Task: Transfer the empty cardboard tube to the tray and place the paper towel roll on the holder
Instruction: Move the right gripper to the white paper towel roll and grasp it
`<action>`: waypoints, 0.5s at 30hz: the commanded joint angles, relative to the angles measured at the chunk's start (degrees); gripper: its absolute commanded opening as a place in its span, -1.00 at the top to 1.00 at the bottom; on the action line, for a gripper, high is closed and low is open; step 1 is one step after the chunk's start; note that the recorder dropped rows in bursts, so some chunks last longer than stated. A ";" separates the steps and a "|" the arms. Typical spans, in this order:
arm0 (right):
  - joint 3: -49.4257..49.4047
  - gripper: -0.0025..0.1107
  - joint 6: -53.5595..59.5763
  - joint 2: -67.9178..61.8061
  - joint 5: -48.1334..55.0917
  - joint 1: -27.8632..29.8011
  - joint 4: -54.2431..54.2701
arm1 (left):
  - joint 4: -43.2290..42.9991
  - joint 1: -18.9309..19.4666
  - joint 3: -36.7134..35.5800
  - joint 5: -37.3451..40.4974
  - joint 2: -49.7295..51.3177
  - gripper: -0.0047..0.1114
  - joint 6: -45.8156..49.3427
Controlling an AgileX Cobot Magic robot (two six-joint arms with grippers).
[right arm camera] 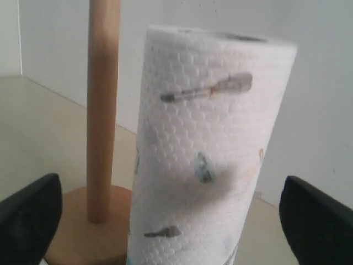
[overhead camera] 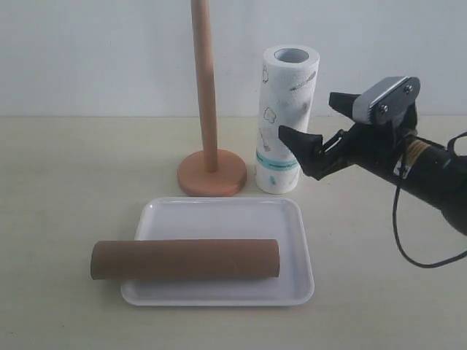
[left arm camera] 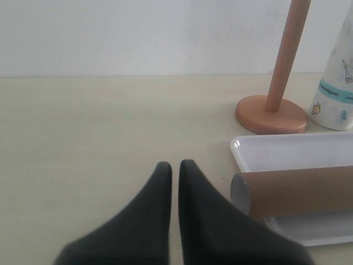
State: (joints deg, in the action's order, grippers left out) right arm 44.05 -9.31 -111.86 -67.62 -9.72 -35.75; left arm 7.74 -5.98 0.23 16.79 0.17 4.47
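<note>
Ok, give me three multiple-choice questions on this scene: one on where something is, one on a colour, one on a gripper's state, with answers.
1. Where is the cardboard tube?
A) standing upright
B) lying on the tray
C) held in the air

2. What colour is the band low on the paper towel roll?
A) red
B) black
C) teal

3. How is the right gripper?
A) open at the roll
B) shut on the roll
C) shut on the tube

Answers:
1 B, it lies flat across the tray, one end past the rim.
2 C, a teal stripe circles the roll near its base.
3 A, its jaws stand wide, clear of the roll's sides.
</note>
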 commanded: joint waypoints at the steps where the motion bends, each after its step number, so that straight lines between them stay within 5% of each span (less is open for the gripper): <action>1: 3.48 -0.90 1.02 -5.56 -2.34 -0.08 0.30 | 0.63 0.23 -0.23 0.01 -0.17 0.85 0.17; 15: 20.41 -0.90 -6.88 -8.91 6.21 -4.79 -2.79 | 0.63 0.23 -0.23 0.01 -0.17 0.85 0.17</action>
State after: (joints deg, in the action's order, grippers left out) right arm 63.63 -16.10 -120.68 -63.28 -14.45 -39.16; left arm 7.74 -5.98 0.23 16.79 0.17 4.47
